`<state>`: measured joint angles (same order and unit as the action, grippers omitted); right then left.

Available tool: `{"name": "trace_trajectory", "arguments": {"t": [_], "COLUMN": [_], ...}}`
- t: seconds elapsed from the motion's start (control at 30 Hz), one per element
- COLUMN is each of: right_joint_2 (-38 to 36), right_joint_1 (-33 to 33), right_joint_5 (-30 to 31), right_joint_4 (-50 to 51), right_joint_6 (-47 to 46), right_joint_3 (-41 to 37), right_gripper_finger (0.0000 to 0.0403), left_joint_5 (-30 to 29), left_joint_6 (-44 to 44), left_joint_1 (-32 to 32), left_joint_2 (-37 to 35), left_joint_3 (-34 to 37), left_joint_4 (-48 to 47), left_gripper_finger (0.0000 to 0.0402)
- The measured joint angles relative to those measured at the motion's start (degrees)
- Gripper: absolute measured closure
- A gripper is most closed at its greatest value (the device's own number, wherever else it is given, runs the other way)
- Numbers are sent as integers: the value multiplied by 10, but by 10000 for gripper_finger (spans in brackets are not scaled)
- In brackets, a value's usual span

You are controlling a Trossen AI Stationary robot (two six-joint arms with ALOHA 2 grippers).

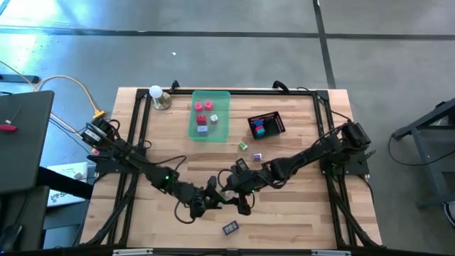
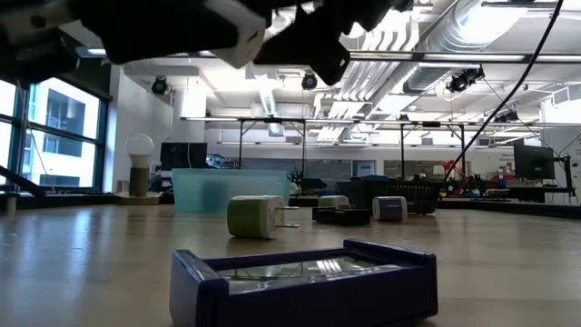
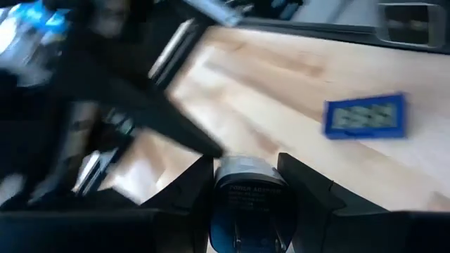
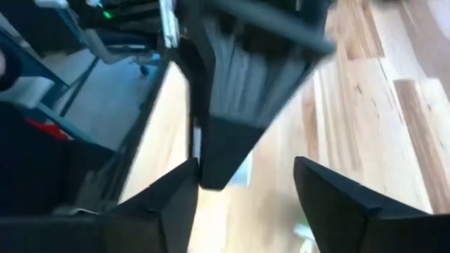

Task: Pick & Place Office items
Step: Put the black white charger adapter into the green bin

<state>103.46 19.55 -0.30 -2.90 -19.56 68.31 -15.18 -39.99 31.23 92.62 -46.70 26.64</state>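
Note:
My left gripper [image 3: 246, 184] is shut on a small dark blue and grey blocky piece [image 3: 246, 211]; it hovers above the table's near middle [image 1: 210, 193]. My right gripper [image 4: 246, 200] is open and faces it closely [image 1: 236, 190], with the left arm's gripper [image 4: 232, 133] just ahead of its fingers. A flat blue piece [image 1: 229, 228] lies on the table near the front edge [image 2: 304, 282]. A green-and-white piece [image 1: 243, 146] and a lavender piece [image 1: 257, 156] lie farther back. Pink and red pieces sit in the green tray [image 1: 222, 107]. Red and teal pieces sit in the black basket [image 1: 276, 118]. My left gripper pinches the dark blue and grey piece between its two fingers, one on each side of the grey labelled end [image 3: 246, 176]. The piece is lifted clear of the table. The low view shows both grippers well above the wood.
A lamp with a white bulb [image 1: 156, 94] stands at the far left corner. A black frame [image 1: 142, 121] runs around the table. Bare wood lies to the left [image 1: 160, 213] and right [image 1: 298, 206] of the grippers.

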Motion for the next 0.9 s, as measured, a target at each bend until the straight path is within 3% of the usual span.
{"name": "trace_trajectory", "arguments": {"t": [0.07, 0.17, 0.3, 0.47, 0.7, 0.9], "right_joint_2": [0, 0, 0, 0, 0, 0], "right_joint_1": [-1, -1, 2, 17, 51, 71], "right_joint_5": [2, 4, 3, 44, 78, 79], "right_joint_4": [15, 59, 134, 210, 220, 220], "right_joint_6": [-2, -14, -65, -114, -121, -102], "right_joint_3": [0, 0, 0, 0, 0, 0], "right_gripper_finger": [174, 164, 161, 161, 160, 160], "left_joint_5": [-67, -176, -242, -234, -149, -120], "left_joint_6": [70, 250, 463, 625, 681, 679], "left_joint_1": [10, 22, 37, 40, -6, -72], "left_joint_2": [0, -2, -2, -3, -28, -31], "left_joint_3": [0, -2, -2, -2, -92, -192], "left_joint_4": [7, -4, -96, -209, -411, -624], "left_gripper_finger": [278, 278, 278, 278, 278, 278]}}
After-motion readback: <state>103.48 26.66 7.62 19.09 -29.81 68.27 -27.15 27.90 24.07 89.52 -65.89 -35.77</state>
